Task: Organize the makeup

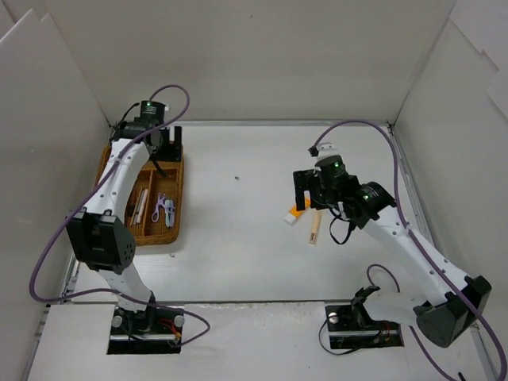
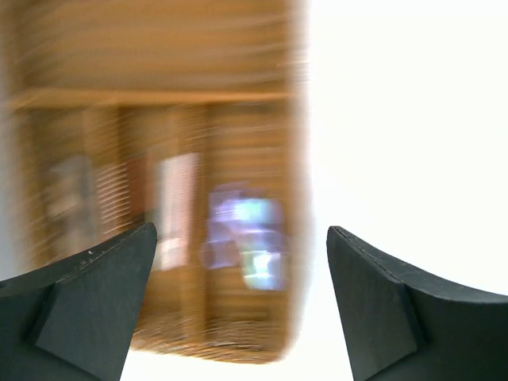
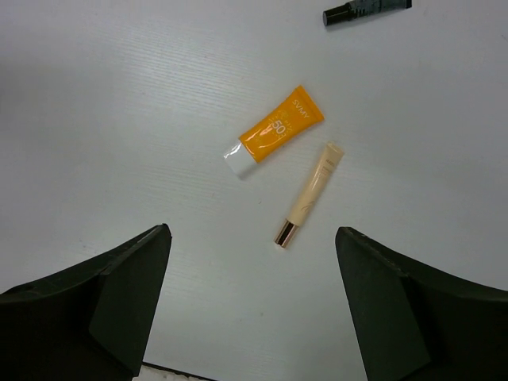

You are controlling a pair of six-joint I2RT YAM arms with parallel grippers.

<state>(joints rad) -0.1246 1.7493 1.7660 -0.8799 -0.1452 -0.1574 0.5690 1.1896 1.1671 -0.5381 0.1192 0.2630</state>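
Observation:
An orange tube (image 3: 274, 131) with a white cap and a cream stick (image 3: 311, 193) with a gold end lie side by side on the white table. My right gripper (image 3: 252, 230) hovers above them, open and holding nothing. From the top view the orange tube (image 1: 295, 214) and cream stick (image 1: 314, 226) sit just beneath the right gripper (image 1: 311, 194). My left gripper (image 2: 241, 230) is open and empty over the wicker tray (image 2: 238, 103), whose picture is blurred. A purple curler (image 2: 242, 238) lies in the tray below it. In the top view the left gripper (image 1: 165, 151) is over the tray's far end.
The wicker tray (image 1: 179, 198) stands at the table's left side, with the purple curler (image 1: 163, 208) and a pale stick (image 1: 141, 205) in its compartments. A black tube-shaped item (image 3: 365, 9) lies beyond the orange tube. White walls enclose the table on three sides.

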